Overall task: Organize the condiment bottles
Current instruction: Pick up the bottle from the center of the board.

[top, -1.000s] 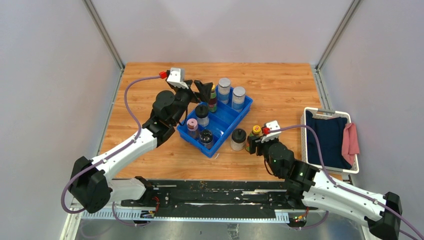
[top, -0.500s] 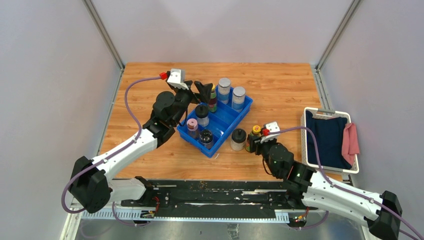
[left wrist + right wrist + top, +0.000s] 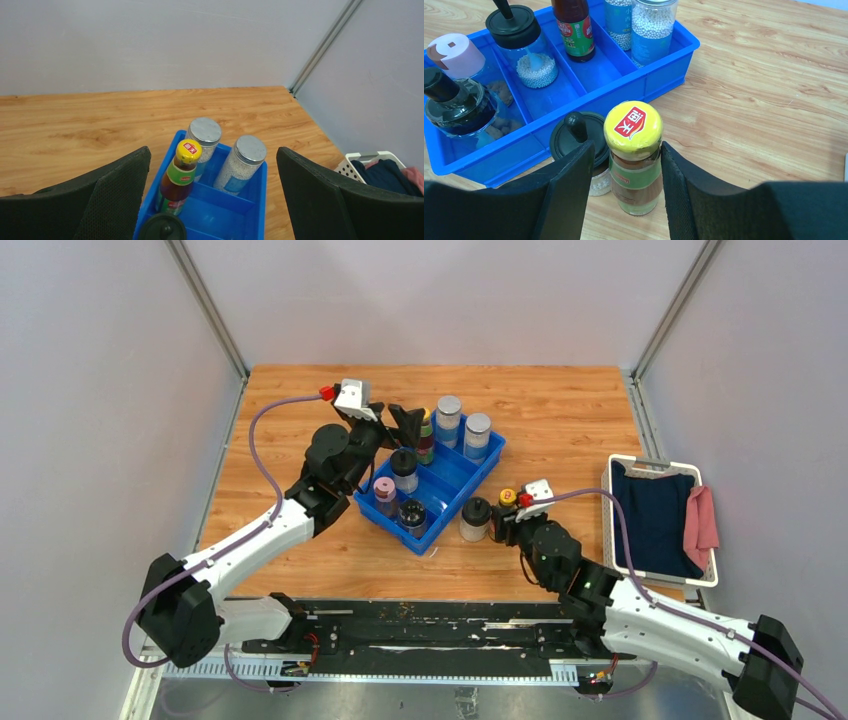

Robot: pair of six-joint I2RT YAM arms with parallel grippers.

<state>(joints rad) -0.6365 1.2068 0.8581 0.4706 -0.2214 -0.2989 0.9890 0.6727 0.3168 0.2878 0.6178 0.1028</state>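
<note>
Sliding slightly left, the right jaws have narrowed and now sit around the dark glass bottle with the yellow cap point(image 3: 633, 155). It stands on the wood-grain counter point(image 3: 774, 100), touching a black-lidded clear jar point(image 3: 574, 137) outside the blue divided plastic tray point(image 3: 659, 80). Left jaws gape empty above the tray. Next, likely: lift the bottle into a free compartment. Plain grey walls surround.

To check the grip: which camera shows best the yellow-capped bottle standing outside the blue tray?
Right wrist view: the yellow-capped bottle fills the centre inside the right end effector, label visible. Top external shows it small, mostly its cap. Left wrist misses it.
</note>
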